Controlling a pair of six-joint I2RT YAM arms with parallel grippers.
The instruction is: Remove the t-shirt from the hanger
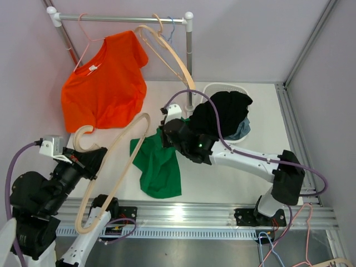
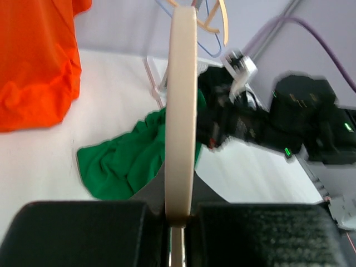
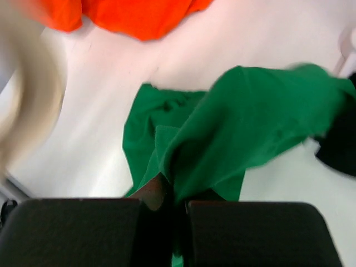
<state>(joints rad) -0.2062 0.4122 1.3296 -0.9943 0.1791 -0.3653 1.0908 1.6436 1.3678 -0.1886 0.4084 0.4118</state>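
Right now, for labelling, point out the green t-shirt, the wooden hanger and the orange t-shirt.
green t-shirt (image 1: 161, 175), top external view, middle of the crumpled cloth.
wooden hanger (image 2: 182, 111), left wrist view, its narrow edge.
orange t-shirt (image 1: 105, 89), top external view, chest.

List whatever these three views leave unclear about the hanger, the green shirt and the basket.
- Wooden hanger, left wrist view: far end cut off by the top edge.
- Same hanger, right wrist view: only a blurred pale band at the left edge.
- Green t-shirt, top view: the right gripper's pinch point is hidden under its own wrist.
- Basket, top view: contents covered by the black garment.
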